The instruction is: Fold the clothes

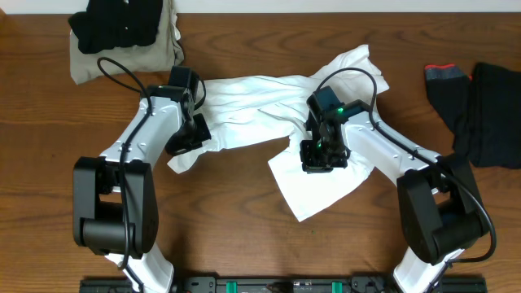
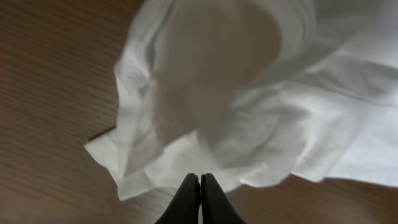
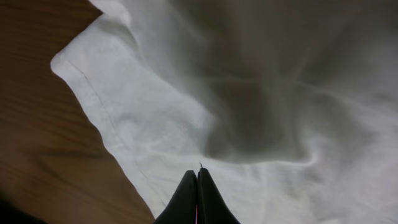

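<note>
Left gripper [image 2: 199,180] has its fingers pressed together at the lower left edge of the white shirt [image 1: 252,98]. I cannot tell whether cloth is caught between them. Right gripper [image 3: 197,175] is pressed together too, with its tips on the lower right part of the shirt, near a hem. The shirt lies crumpled across the middle of the table [image 1: 244,252]. At the far left corner a black garment [image 1: 122,24] lies on a khaki garment [image 1: 81,65]. More black clothes [image 1: 488,114] lie at the right edge.
</note>
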You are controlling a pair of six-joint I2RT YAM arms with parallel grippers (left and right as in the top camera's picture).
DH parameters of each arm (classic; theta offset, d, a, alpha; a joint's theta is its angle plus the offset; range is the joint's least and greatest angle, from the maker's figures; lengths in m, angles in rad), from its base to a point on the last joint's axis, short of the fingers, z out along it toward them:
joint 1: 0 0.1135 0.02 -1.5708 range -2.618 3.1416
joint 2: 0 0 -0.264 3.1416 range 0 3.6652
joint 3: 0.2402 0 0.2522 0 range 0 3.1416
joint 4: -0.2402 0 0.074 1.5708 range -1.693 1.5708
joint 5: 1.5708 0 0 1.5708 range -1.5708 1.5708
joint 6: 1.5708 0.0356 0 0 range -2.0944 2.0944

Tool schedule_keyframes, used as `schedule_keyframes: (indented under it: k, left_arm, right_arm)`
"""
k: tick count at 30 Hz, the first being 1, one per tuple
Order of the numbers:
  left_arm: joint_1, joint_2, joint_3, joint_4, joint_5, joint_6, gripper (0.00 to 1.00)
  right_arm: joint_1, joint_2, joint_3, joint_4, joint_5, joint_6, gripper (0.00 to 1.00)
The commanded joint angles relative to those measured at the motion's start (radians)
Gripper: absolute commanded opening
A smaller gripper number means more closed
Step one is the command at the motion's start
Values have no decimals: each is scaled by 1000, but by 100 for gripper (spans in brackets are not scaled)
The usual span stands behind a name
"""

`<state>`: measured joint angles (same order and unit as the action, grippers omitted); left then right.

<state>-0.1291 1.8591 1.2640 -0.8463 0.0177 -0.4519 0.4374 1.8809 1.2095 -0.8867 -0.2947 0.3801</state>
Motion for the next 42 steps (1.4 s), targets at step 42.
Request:
schedule_keyframes:
  k: [42]
  left_arm:
    - [2, 88, -68, 45, -93, -39, 6]
  right_arm:
    - [7, 14, -98, 46, 89, 35, 1]
